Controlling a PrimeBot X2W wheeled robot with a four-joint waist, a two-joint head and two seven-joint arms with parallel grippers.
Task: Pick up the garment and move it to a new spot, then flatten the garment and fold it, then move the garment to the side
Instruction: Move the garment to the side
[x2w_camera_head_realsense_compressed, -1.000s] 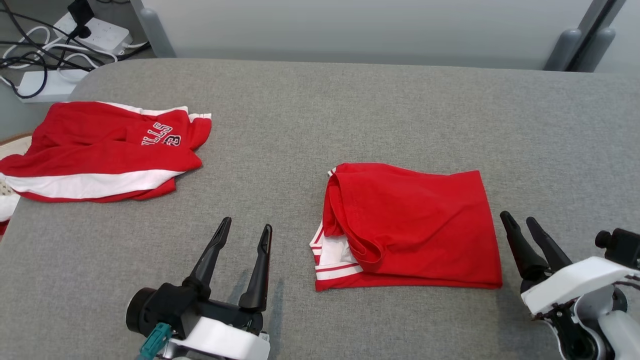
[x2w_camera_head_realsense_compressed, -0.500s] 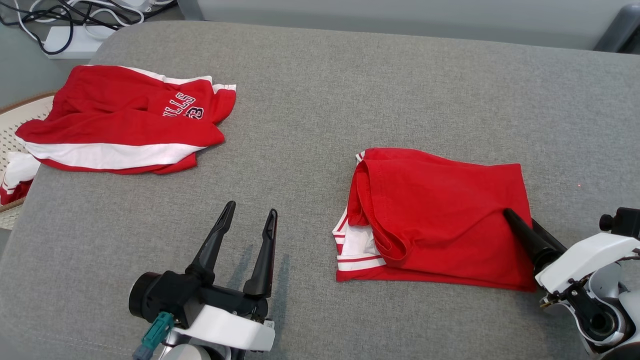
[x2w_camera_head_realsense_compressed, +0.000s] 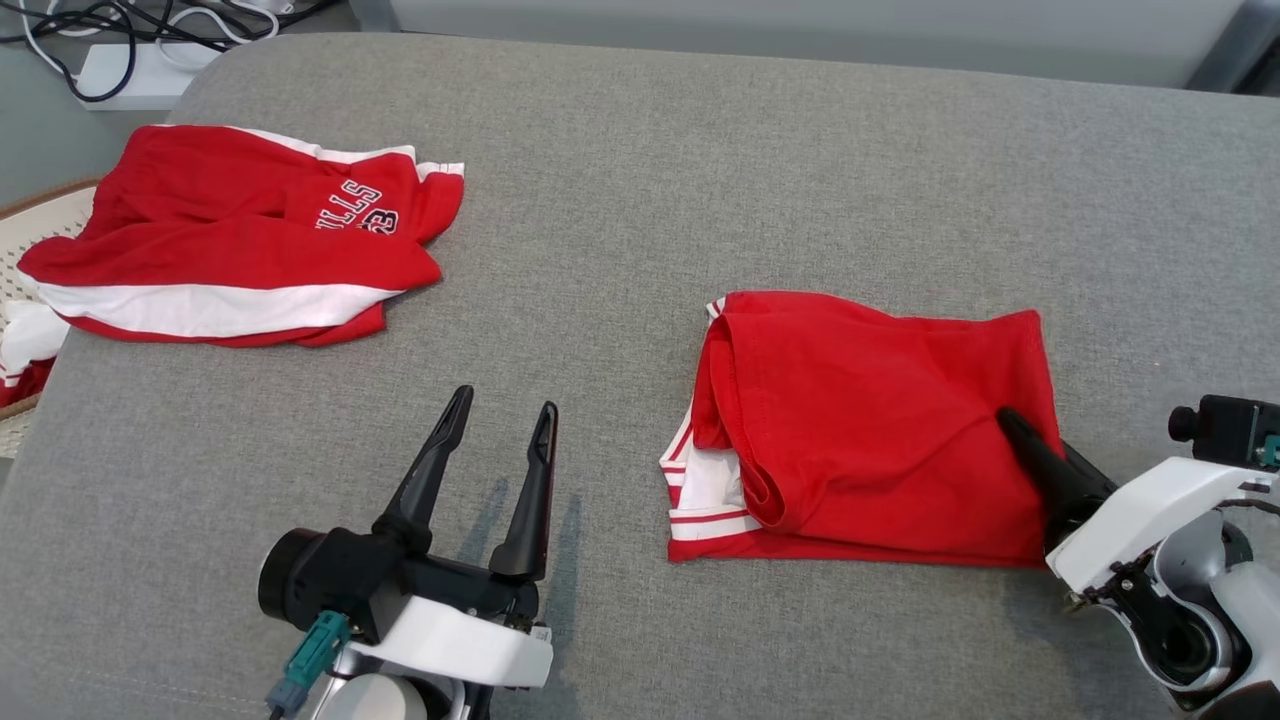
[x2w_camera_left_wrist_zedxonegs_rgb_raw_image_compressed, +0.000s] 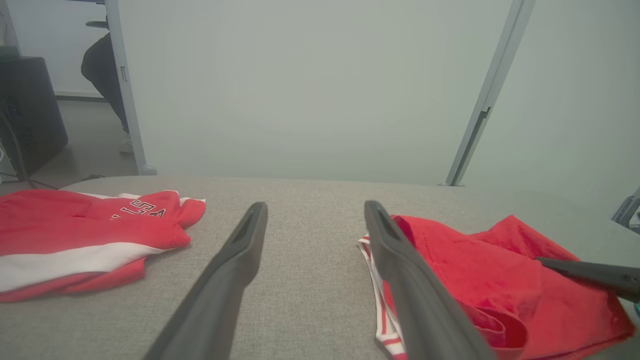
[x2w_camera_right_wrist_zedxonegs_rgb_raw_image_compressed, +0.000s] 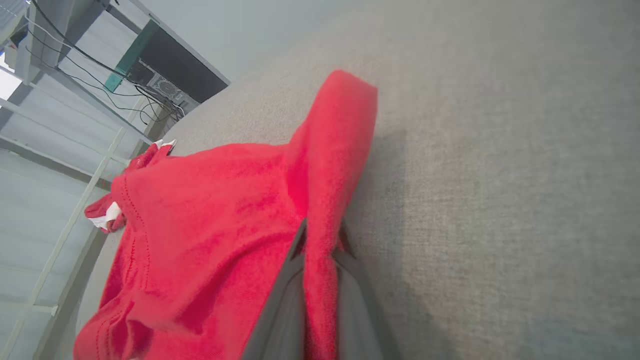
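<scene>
**Changes since a second ago**
- Right gripper (x2w_camera_head_realsense_compressed: 1008, 420): it stood just off the garment (x2w_camera_head_realsense_compressed: 860, 430)'s right edge with fingers parted and clear of the cloth. It now lies on that edge, fingers closed together with a fold of red cloth pinched between them (the right wrist view shows the fold running down between the two fingers).
- Garment: it has kept its place on the bench (x2w_camera_head_realsense_compressed: 640, 150). The cloth beside the right gripper is now drawn into a slight ridge.
- Left gripper (x2w_camera_head_realsense_compressed: 505, 400): as before, fingers spread wide, nothing between them.
- Head view: the whole picture has shifted, which is the camera's move and not the things'.

**Count**
- Garment, 1: red, folded to a rough rectangle, lying flat on the bench. White and red-striped trim shows at its lower-left corner.
- Jersey (x2w_camera_head_realsense_compressed: 240, 240), 1: red with a white band and dark lettering, loosely heaped. It lies well apart to the garment's left and farther back.
- Grippers, 2: the right one sits at the garment's right edge, holding it. The left one is near the garment's left side, apart from it, over bare bench.
- Bench, 1: grey fabric top, carrying the garment and the jersey.
- Basket (x2w_camera_head_realsense_compressed: 30, 215), 1: pale, off the bench edge, far to the garment's left beyond the jersey. Red and white cloth lies in it.
- Power strip (x2w_camera_head_realsense_compressed: 125, 75), 1: white, with dark and white cables, on the floor far back and left of the garment.
</scene>
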